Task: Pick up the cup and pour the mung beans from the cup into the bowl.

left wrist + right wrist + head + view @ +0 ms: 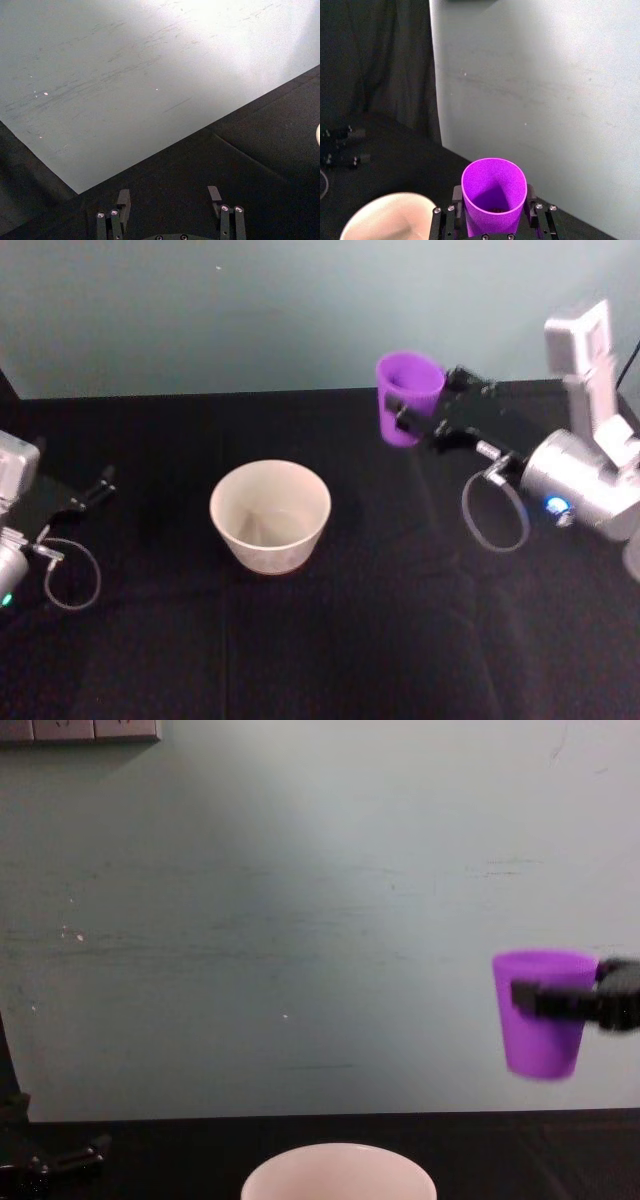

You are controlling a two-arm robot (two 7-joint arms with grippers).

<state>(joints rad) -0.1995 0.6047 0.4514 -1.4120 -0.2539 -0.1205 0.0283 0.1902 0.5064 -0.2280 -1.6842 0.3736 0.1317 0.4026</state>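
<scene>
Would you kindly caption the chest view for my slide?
Right gripper holds the purple cup upright in mid-air, up and right of the white bowl.

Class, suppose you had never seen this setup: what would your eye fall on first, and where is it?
The bright purple cup stands out, held upright in the air by the right gripper, right of and beyond the bowl. The wide pale bowl sits mid-table on black cloth, looking empty. The left gripper is open at the left edge.
</scene>
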